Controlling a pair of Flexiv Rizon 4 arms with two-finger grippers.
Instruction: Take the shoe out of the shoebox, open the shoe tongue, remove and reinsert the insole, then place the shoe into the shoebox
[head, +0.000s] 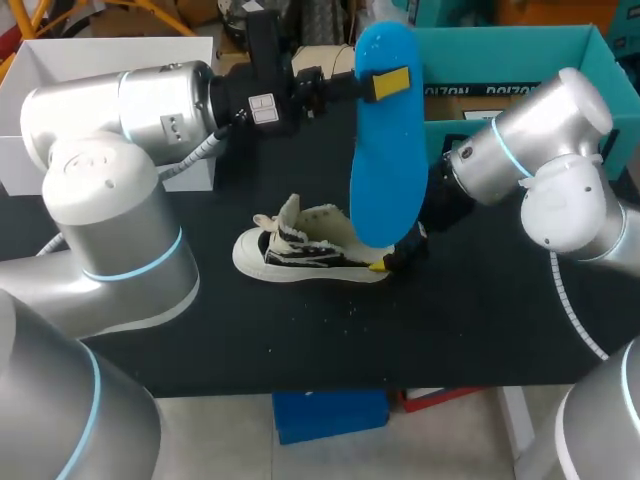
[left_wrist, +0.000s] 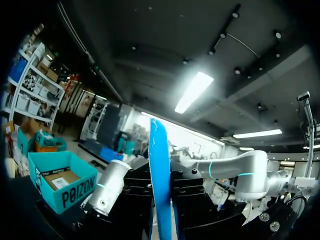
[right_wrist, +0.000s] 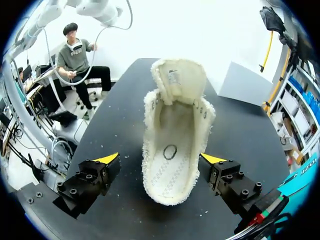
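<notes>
A blue insole hangs upright above the table, with my left gripper shut on its upper part. In the left wrist view the insole shows edge-on between the dark fingers. Below it a white and black shoe lies on the black table, its tongue folded up and the inside bare. My right gripper is at the heel end, open. In the right wrist view its yellow tips straddle the shoe and the gripper holds nothing.
A teal shoebox stands open at the back right of the table; it also shows in the left wrist view as the teal box. A white box stands at the back left. The black tabletop lies bare in front of the shoe.
</notes>
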